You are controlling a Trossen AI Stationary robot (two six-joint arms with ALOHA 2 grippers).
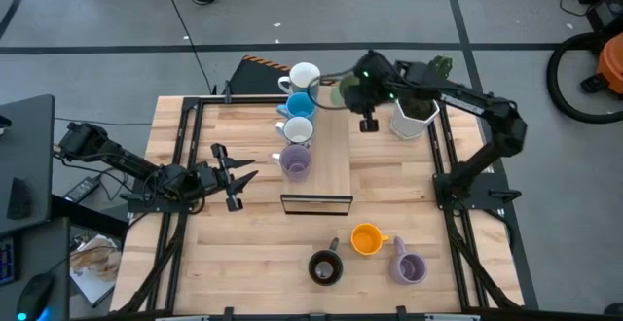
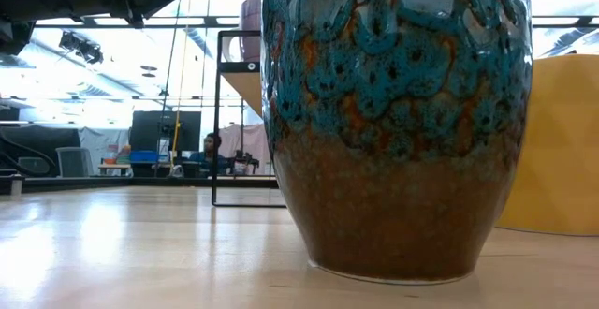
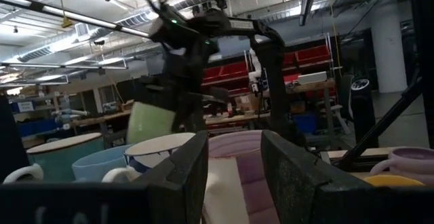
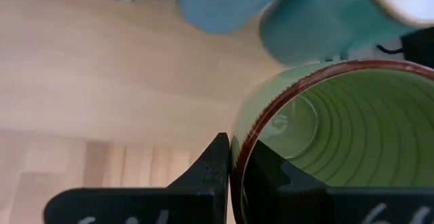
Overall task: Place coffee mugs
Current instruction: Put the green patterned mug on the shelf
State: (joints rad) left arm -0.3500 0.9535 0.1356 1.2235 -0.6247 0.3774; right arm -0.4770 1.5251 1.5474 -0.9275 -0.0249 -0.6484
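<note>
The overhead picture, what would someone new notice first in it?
The right gripper at the far edge of the table, shut on the rim of a green mug beside a line of mugs on a raised wooden board. Then the left gripper, open and empty, pointing toward that board from the left. Three more mugs stand near the front edge.

Four mugs [image 1: 297, 117] stood in a row on a raised board [image 1: 326, 160] near the tabletop's [image 1: 243, 253] far edge; the right tool [image 1: 348, 89] held a green mug [image 1: 337, 92] beside them.
</note>
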